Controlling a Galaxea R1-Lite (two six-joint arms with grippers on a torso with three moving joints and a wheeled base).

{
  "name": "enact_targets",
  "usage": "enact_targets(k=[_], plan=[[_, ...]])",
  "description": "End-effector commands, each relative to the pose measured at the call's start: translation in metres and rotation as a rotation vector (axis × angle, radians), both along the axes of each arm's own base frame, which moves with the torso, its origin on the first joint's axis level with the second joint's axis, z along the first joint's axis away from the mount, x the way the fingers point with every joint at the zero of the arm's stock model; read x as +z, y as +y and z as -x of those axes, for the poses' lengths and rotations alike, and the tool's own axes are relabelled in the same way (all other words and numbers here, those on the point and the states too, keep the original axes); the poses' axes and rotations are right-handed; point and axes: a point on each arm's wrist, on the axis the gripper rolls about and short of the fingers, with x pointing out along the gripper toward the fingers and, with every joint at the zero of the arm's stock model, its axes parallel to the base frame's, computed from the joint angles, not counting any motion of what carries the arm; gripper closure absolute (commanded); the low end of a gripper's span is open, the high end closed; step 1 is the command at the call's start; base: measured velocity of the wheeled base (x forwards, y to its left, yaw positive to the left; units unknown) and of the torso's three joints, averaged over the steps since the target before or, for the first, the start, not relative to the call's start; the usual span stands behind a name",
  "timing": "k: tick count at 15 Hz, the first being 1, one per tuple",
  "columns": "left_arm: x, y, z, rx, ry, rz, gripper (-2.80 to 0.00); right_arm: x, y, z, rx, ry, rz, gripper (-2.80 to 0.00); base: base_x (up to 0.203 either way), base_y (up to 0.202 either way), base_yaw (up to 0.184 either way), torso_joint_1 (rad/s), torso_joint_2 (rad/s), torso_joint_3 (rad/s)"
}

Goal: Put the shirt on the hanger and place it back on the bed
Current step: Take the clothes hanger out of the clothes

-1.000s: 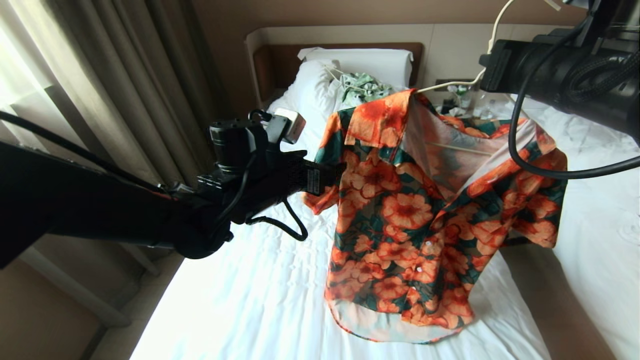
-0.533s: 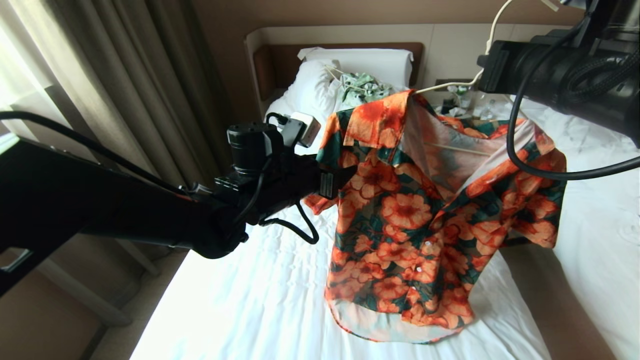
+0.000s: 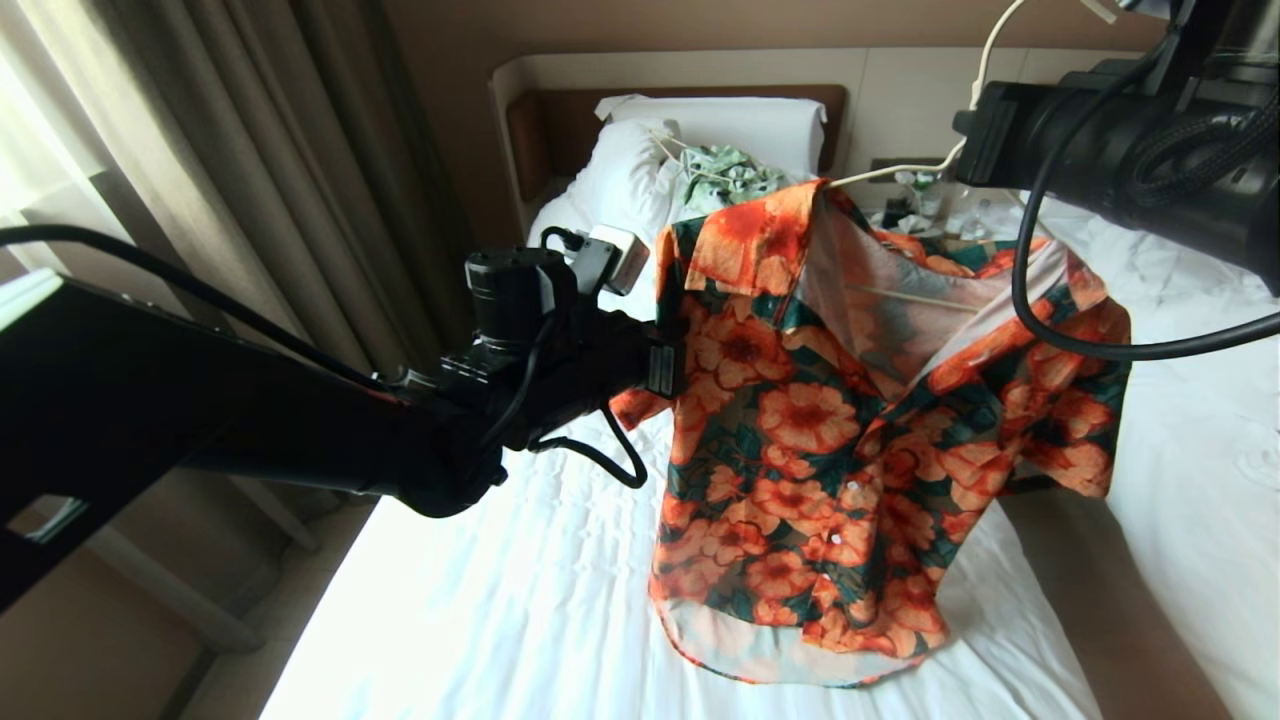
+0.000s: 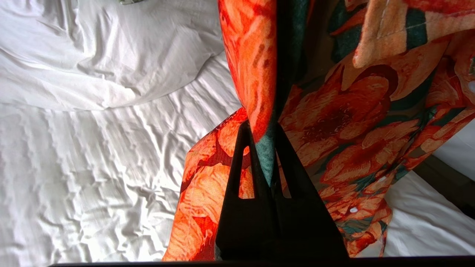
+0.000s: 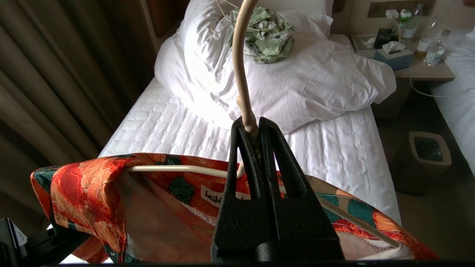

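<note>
Left gripper (image 4: pixel 265 148): clamped on the floral shirt (image 3: pixel 850 440) at its left shoulder edge.
Right gripper (image 5: pixel 250 128): clamped on the cream hanger (image 5: pixel 239 74) neck.
Shirt hem: touching the bed (image 3: pixel 500 600).

Your left arm reaches in from the left, roughly level; left gripper (image 4: pixel 264 148) clamped tight on a fold of the shirt (image 3: pixel 800 440) at its sleeve edge. Right arm up high at upper right; right gripper (image 5: pixel 253 128) pinched on the hanger (image 5: pixel 239 70) neck.
</note>
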Motion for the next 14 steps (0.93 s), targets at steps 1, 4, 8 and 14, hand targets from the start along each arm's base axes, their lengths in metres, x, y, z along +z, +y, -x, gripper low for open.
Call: enact_targets(k=[1, 4, 8, 14], plan=[[0.001, 0.002, -0.001, 0.006, -0.004, 0.004, 0.0, 0.0, 0.0, 0.0, -0.001, -0.002, -0.001, 0.0, 0.0, 0.0, 0.0, 0.0, 0.0, 0.0], [0.0, 0.007, -0.001, 0.046, 0.014, 0.027, 0.0, 0.0, 0.0, -0.001, -0.002, 0.0, -0.001, 0.0, 0.0, 0.0, 0.0, 0.0, 0.0, 0.0], [0.011, 0.025, 0.006, 0.082, 0.066, 0.165, 0.0, 0.002, -0.001, 0.002, -0.006, -0.011, -0.005, 0.0, 0.0, 0.0, 0.0, 0.0, 0.0, 0.0], [-0.02, 0.035, -0.002, 0.124, 0.149, 0.117, 0.0, 0.004, -0.001, 0.003, -0.006, -0.014, -0.006, 0.0, 0.0, 0.0, 0.0, 0.0, 0.0, 0.0]])
